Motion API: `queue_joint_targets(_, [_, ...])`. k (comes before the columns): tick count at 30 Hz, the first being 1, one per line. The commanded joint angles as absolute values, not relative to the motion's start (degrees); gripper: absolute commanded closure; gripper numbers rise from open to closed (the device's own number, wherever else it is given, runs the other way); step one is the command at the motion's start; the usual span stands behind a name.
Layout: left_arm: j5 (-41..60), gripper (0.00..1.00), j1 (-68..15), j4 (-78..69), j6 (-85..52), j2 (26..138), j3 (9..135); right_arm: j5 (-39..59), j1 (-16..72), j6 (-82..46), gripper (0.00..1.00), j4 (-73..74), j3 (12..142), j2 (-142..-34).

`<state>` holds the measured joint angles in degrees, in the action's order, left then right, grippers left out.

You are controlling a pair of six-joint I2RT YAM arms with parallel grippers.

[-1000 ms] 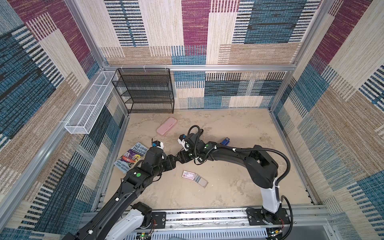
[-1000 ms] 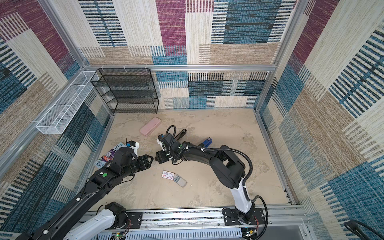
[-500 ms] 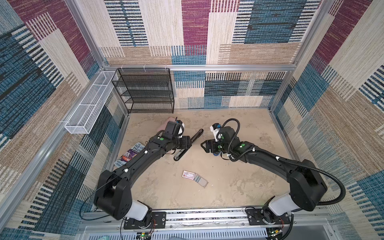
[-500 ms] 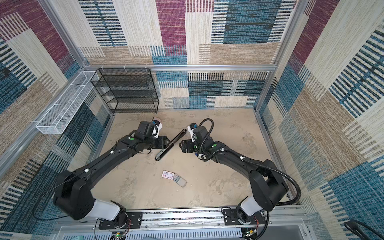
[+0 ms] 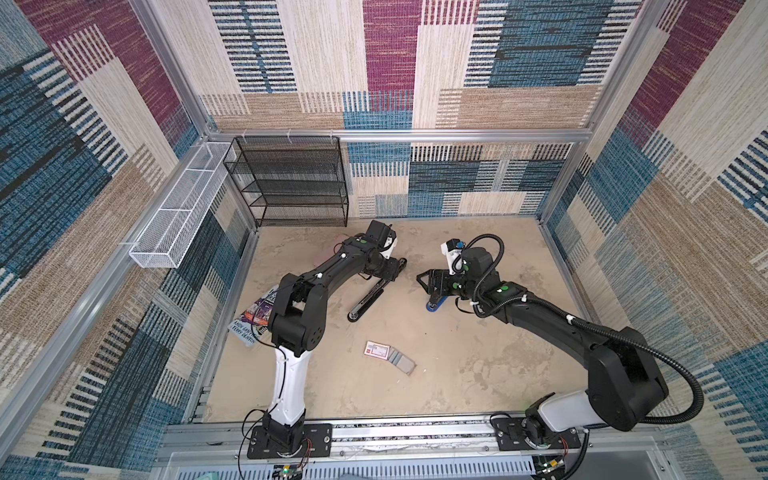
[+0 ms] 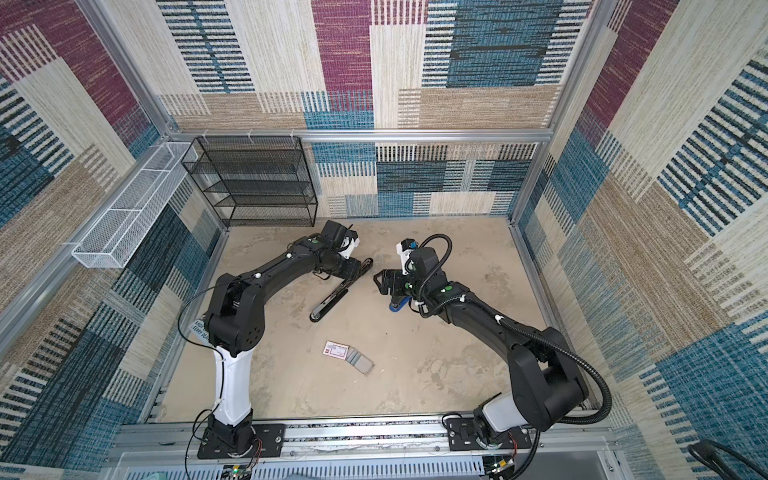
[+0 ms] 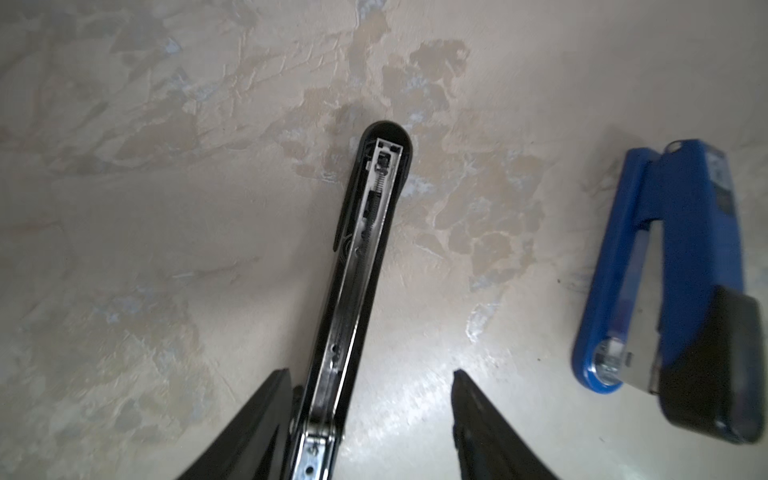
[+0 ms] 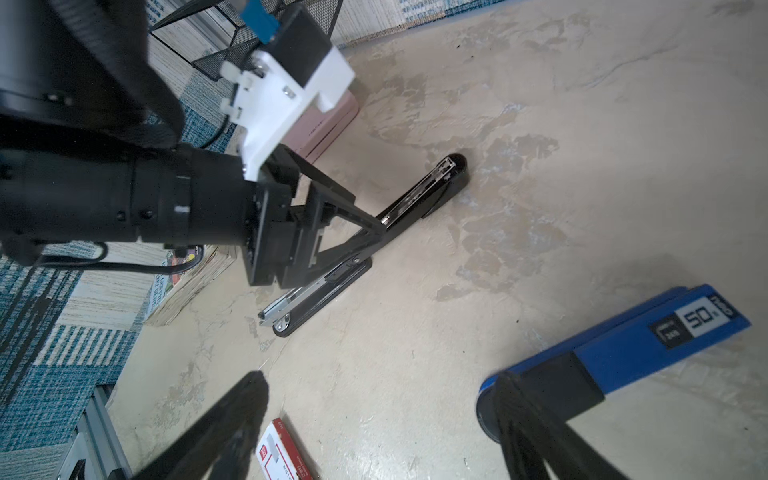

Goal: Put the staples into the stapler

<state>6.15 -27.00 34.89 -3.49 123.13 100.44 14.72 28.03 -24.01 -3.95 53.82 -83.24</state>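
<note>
- book [image 5: 251, 320] at the 9 o'clock edge of the floor [image 5: 478, 374], half under the left arm [image 5: 332, 270]; cover text only partly legible, "TERRY" readable in a top view.
- left arm: white base link upright, elbow folded, forearm reaching toward 1 o'clock, wrist low over the floor.
- left gripper [image 7: 369, 374]: claw spread open, straddling the hinge end of the black stapler [image 7: 365, 232]; neither finger [image 7: 257, 415] touches it, both hover above, not clamped.
- black stapler: flipped open flat on the floor, lying 1 to 7 o'clock in both top views, rail and spring exposed.
- staples [image 5: 399, 362]: grey strips fanned out of the white box [image 5: 376, 348] with a red mark, at 5 o'clock of the black stapler, well apart from both claws; box print too small to read.
- right arm [image 5: 540, 311]: reaching from the 5 o'clock corner toward 10 o'clock, claw pointing to 9 o'clock.
- right gripper [image 8: 380, 378]: claw wide open, holding nothing; 1 finger [image 8: 536, 428] overlaps the end of the blue stapler [image 8: 648, 345].
- blue stapler: on the floor at 3 o'clock of the black one, label reads "50".
</note>
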Motion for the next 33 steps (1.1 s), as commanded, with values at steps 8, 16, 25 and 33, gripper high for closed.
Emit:
queue_joint_targets(8, [6.98, 0.51, -27.15, 39.32, 2.09, 129.50, 103.90, 17.93, 25.35, -27.16, 0.11, 2.00, 53.60, -85.57])
queue_joint_targets(16, [6.80, 0.74, -28.47, 39.20, 2.83, 129.91, 102.19, 24.53, 21.70, -33.22, 0.12, 11.13, 55.49, -92.67])
queue_joint_targets(25, [5.63, 0.93, -28.65, 31.35, 1.91, 122.39, 92.16, 31.80, 20.41, -44.23, 0.24, 19.92, 62.21, -105.41])
queue_joint_targets(33, [4.11, 0.96, -28.56, 23.69, 1.94, 115.18, 83.38, 35.47, 20.39, -54.45, 0.30, 25.87, 69.61, -116.89])
